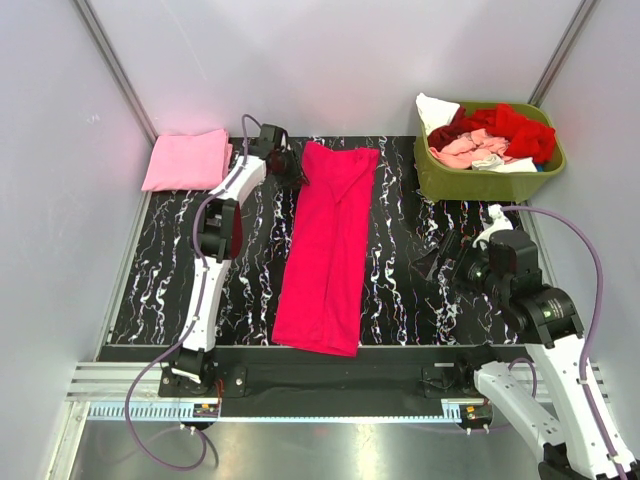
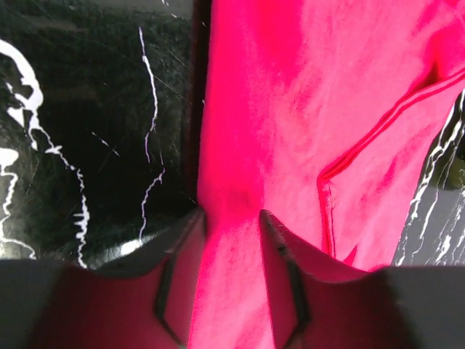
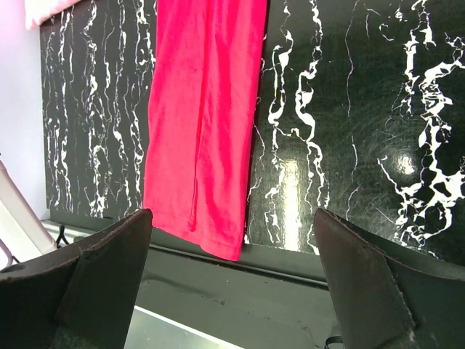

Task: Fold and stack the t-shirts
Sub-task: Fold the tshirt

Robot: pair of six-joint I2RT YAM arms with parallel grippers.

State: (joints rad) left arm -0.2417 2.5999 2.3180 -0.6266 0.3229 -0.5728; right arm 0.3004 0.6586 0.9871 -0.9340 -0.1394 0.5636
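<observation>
A bright magenta-pink t-shirt (image 1: 328, 245), folded into a long strip, lies down the middle of the black marbled table (image 1: 170, 260). My left gripper (image 1: 297, 172) is at the strip's far left corner, partly open and closing on the edge of the magenta cloth (image 2: 231, 240), which runs between its fingers. My right gripper (image 1: 432, 268) is wide open and empty, above the table to the right of the strip; its view shows the strip's near end (image 3: 200, 131) hanging over the front edge. A folded light pink t-shirt (image 1: 186, 159) lies at the far left corner.
An olive-green basket (image 1: 440, 182) at the far right holds red, salmon and white shirts (image 1: 495, 135). White walls close in the table on three sides. A black rail and metal ledge (image 3: 240, 291) run along the table's near edge.
</observation>
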